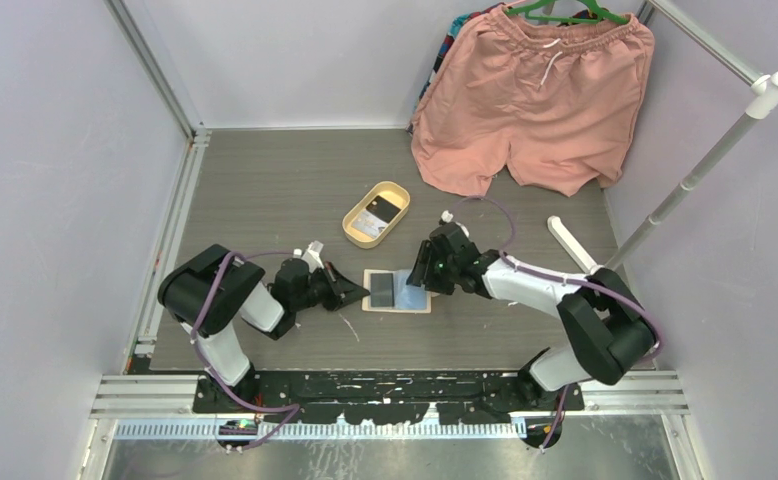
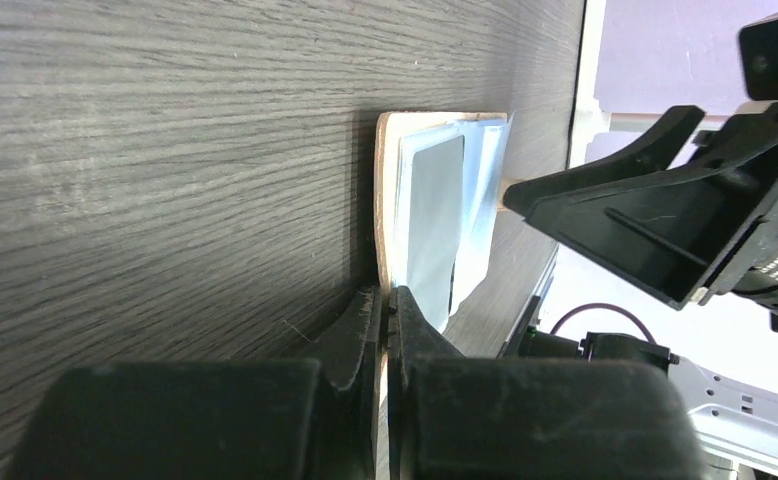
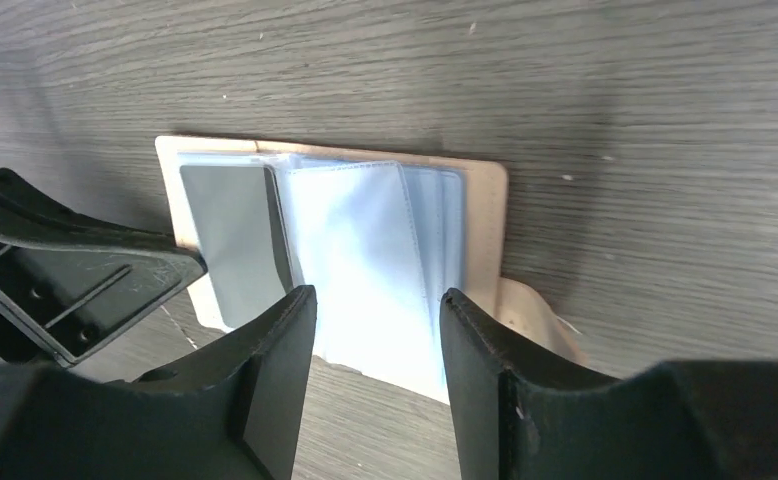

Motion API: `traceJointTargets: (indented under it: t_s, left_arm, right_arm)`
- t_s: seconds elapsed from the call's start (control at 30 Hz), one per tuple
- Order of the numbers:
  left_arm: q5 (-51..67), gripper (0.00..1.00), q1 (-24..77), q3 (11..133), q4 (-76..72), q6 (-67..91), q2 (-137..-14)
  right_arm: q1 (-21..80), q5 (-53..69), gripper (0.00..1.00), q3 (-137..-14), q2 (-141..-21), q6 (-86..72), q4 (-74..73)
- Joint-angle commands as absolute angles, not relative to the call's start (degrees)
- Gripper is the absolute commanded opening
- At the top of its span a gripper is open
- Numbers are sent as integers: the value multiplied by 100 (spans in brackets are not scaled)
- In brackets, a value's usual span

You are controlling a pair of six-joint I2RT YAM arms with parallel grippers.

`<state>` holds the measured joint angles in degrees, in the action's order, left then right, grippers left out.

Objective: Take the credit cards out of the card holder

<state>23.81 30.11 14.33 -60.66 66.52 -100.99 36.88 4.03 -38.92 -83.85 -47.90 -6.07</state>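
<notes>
Open and flat on the table (image 1: 265, 190), the card holder (image 1: 397, 291), directly between the two pincers. In the half nearer the left pincer (image 2: 385, 300), a dark card (image 3: 230, 235) tucked into a pocket. In the half under the right pincer (image 3: 377, 300), a fan of pale blue sleeves (image 3: 365, 250), contents not discernible. Snap tab (image 3: 535, 320) poking out from the holder's edge just beside the right pincer's outer finger.

Left pincer clenched, tips touching the holder's tan edge on its own side; whether that edge is pinched between them, impossible to tell. Right pincer released, nothing grasped, fingers apart on either side of the pale sleeves and low above them; contact with them unclear.

Beyond both pincers, away from the arm bases, an oval cream tray (image 1: 346, 222) with a dark-and-white card (image 1: 377, 212) lying in it, apart from the holder. Well beyond the right pincer, pink shorts (image 1: 530, 100) hanging at the back corner.
</notes>
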Motion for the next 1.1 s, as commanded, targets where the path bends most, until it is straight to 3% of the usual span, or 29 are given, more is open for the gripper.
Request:
traceJointTargets:
  t_s: [0.0, 0.33, 1.07]
  left_arm:
    - [2403, 0, 3048, 1430, -5717, 6384, -10178]
    - [2245, 0, 3047, 1607, -5213, 6200, -10165]
    - [2146, 0, 3045, 1680, -4960, 6122, -10240]
  right_arm:
    - [3671, -69, 56, -4355, -7908, -4232, -1284]
    - [3664, 2394, 60, -4220, -8663, -4612, 1200]
    - [3661, 1933, 61, -3655, -9569, -4557, 1637]
